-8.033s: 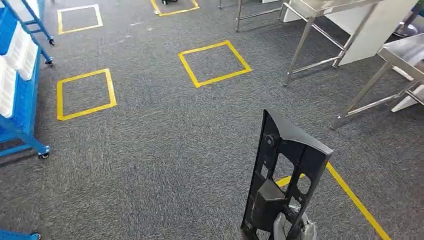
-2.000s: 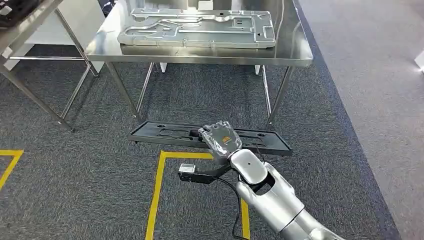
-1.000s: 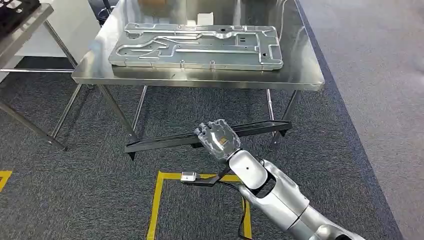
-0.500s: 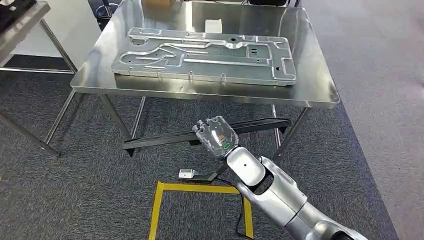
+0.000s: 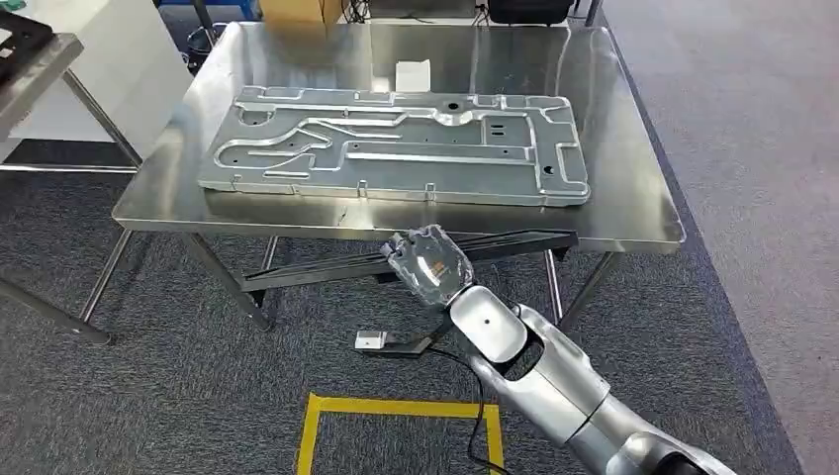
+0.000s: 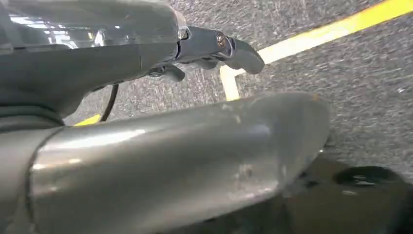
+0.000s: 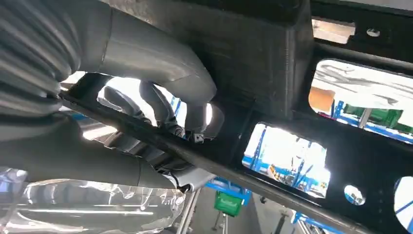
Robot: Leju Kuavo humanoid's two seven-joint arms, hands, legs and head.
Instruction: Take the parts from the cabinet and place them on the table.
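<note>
My right hand (image 5: 427,265) grips a long, flat black plastic frame (image 5: 514,242) near its middle. The frame lies almost level, just under and in front of the near edge of the steel table (image 5: 633,213), its left end (image 5: 317,269) a little lower. In the right wrist view the thumb (image 7: 160,83) wraps over a bar of the black frame (image 7: 272,58), which has several cut-outs. A large grey metal plate (image 5: 396,143) with raised channels lies on the table. My left hand (image 6: 234,48) hangs over the carpet, holding nothing.
A white slip (image 5: 413,74) and a cardboard box (image 5: 302,10) sit toward the table's far side. A second steel table (image 5: 30,59) stands at the left. Yellow floor tape (image 5: 396,408) marks a square near my feet. Table legs (image 5: 228,282) stand under the front edge.
The camera has moved up to the table, which now looks nearer and larger. The black frame, upright eight seconds ago, lies level and has come up toward the table's front edge.
</note>
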